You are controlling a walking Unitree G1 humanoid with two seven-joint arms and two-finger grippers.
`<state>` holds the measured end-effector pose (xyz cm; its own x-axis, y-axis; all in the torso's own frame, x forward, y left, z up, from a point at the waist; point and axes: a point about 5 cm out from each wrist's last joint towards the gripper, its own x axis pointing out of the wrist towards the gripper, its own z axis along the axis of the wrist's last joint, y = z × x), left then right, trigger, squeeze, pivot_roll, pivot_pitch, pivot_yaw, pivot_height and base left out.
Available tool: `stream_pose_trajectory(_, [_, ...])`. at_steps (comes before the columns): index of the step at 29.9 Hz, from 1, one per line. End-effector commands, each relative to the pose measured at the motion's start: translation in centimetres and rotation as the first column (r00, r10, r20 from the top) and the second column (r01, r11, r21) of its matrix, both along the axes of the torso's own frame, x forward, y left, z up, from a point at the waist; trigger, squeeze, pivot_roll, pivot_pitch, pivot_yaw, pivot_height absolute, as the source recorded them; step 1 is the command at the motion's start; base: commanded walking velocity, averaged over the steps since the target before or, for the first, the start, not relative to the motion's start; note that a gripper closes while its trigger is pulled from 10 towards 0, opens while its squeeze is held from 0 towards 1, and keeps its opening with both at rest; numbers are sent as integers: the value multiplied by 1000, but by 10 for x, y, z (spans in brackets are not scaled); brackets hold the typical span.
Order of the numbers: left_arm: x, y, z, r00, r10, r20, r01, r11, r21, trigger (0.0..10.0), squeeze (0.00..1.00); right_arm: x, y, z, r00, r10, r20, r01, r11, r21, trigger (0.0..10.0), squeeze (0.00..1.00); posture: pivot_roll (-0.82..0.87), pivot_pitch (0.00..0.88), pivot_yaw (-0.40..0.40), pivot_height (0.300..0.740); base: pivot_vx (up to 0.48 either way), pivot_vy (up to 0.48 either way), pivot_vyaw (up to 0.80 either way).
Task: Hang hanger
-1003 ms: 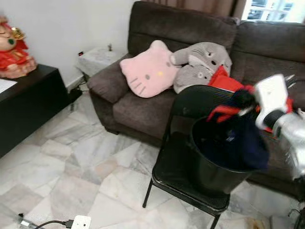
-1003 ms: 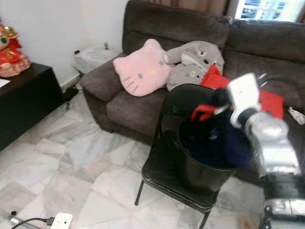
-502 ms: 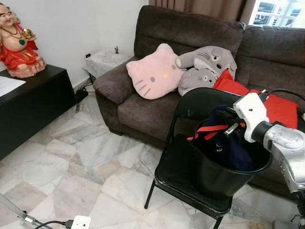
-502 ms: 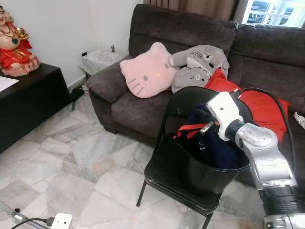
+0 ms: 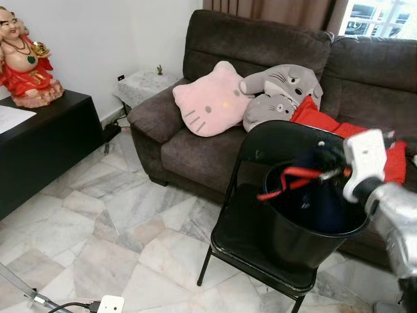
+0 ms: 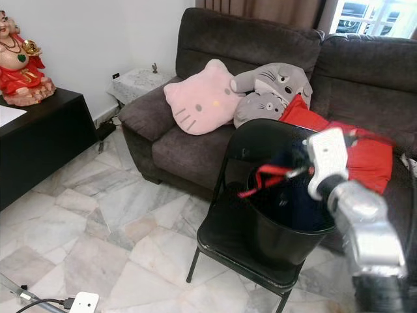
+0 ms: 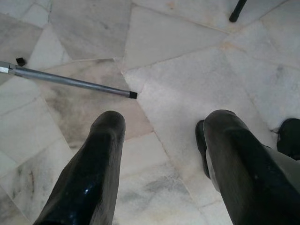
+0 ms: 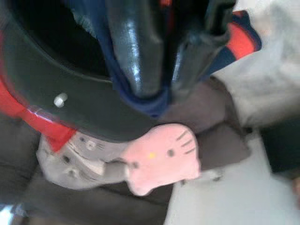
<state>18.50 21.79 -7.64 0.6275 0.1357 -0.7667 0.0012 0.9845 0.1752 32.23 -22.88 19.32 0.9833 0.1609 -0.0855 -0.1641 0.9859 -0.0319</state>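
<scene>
Left eye view, right tool (image 5: 326, 163) gripping red-trimmed navy garment (slanting leftward-down), over bucket (image 5: 293, 241)

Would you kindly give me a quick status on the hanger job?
Right gripper shut on navy garment over black bucket. Red-trimmed garment not hung. Left gripper open, idle above floor. Chair back close behind.

I see a brown sofa (image 5: 260, 85) at twelve o'clock, a black cabinet (image 5: 39, 143) at nine, marble floor (image 5: 98, 228) below, white wall (image 5: 98, 39) behind, and a daylit window (image 5: 378, 16) at one.
</scene>
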Motion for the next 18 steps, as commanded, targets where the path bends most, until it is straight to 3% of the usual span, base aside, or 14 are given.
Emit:
stream_pose_trajectory(1, [-4,1,-2,999,-26,-25,26,1000,10,10000,0,-12,0,-12,992,-113,-51,119,982,149,0,0,-2,8,16,740,0,0,0])
stream_pose_trajectory(3, [-4,1,-2,999,-26,-25,26,1000,10,10000,0,-14,0,-17,988,-139,-69,149,973,175,0,0,-3,9,16,740,0,0,0])
stream_pose_trajectory(4, [-4,1,-2,999,-28,-25,28,1000,10,10000,0,-19,-8,-29,965,-226,-130,252,936,245,0,0,-5,9,16,740,0,0,0])
stream_pose_trajectory(7, [-4,1,-2,999,-29,-25,30,1000,10,10000,0,-24,-17,-37,931,-320,-175,359,890,283,0,0,-8,10,14,740,0,0,0])
stream_pose_trajectory(8, [-4,1,-2,999,-31,-26,32,999,11,10000,0,-30,-26,-49,875,-416,-246,481,800,359,0,0,-6,11,12,740,0,0,0])
stream_pose_trajectory(9, [-4,1,-2,999,-31,-26,32,999,11,10000,0,-30,-26,-49,875,-416,-246,481,800,359,0,0,-6,11,12,740,0,0,0])
stream_pose_trajectory(10, [-4,1,-2,999,-31,-26,31,999,12,10000,0,-36,-27,-59,835,-458,-306,549,739,392,0,0,-3,11,11,740,0,0,0])
stream_pose_trajectory(15, [-5,1,-2,999,-30,-27,30,999,11,10000,0,-47,-22,-73,788,-476,-391,613,665,426,0,0,2,13,11,740,0,0,0])
stream_pose_trajectory(18, [-5,1,-3,999,-32,-29,32,999,11,10000,0,-48,-17,-75,786,-457,-416,614,656,440,0,0,0,11,8,740,0,0,0])
